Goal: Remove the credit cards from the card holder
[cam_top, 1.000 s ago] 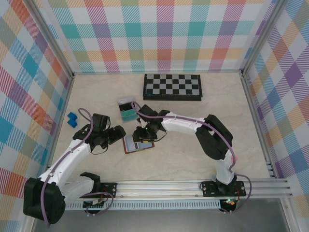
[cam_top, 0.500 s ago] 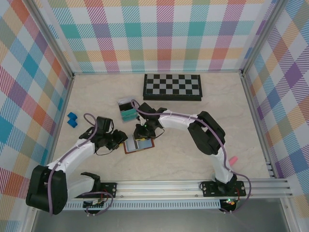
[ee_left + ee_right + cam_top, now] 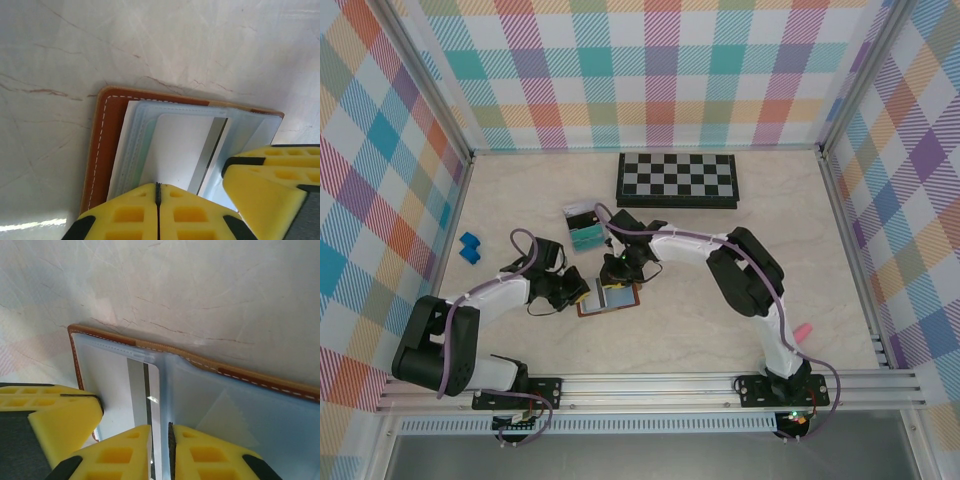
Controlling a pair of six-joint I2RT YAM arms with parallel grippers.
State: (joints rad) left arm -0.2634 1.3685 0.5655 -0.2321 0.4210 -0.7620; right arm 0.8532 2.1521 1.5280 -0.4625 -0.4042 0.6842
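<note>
Brown leather card holder [image 3: 608, 297] lies open on the pale worktop [image 3: 720, 330] in the top view, near the front centre. Both arms reach low toward it. The left forearm stretches rightward, with the left fingers [image 3: 576, 290] at its left edge. The right arm bends at a raised elbow, with the right fingers [image 3: 613, 272] at its far edge.

Left wrist: the left fingers [image 3: 150, 210] are clenched together over the card holder [image 3: 95, 150], and a white credit card [image 3: 180, 150] with a dark stripe sits in a pocket just ahead.

Right wrist: the right fingers [image 3: 150, 455] stand nearly clenched, a slim gap in line with the credit card [image 3: 130, 385] edge; whether they pinch it I cannot tell
</note>
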